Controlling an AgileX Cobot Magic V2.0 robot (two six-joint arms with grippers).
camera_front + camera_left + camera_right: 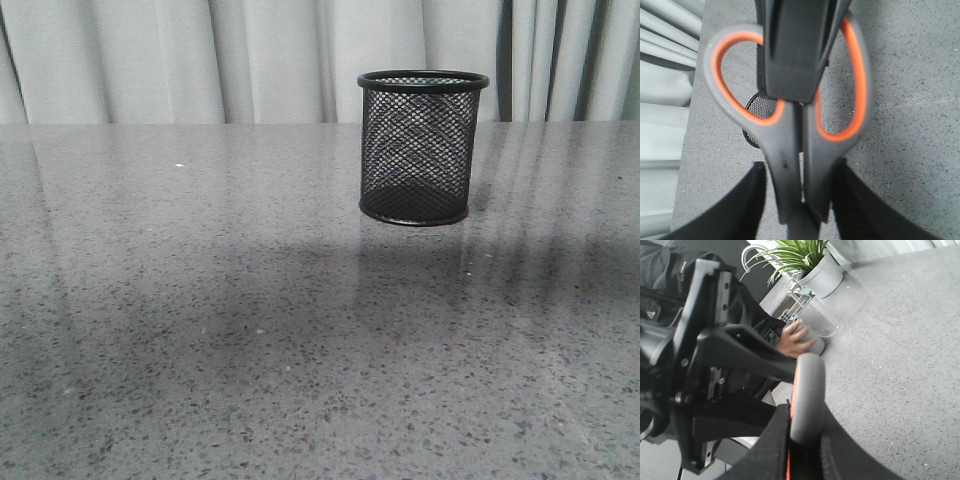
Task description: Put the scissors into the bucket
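Note:
The black wire-mesh bucket [422,148] stands upright on the grey speckled table [200,300], right of centre toward the back. No gripper and no scissors show in the front view. In the left wrist view, the scissors [790,150] have grey handles and orange-lined loops. My left gripper [800,169] is opening around their shank below the loops, above the table. The bucket [760,106] shows small through one loop. The blades are hidden. A black finger [790,50] of my right gripper crosses the handles. In the right wrist view, my right gripper [802,415] is shut on a grey handle loop [807,385].
Pale curtains [250,60] hang behind the table's far edge. In the right wrist view, my left arm [715,365] is close beside the scissors. Beyond it a person's hand [795,340] rests on a clear container, and a potted plant [815,275] stands on the table.

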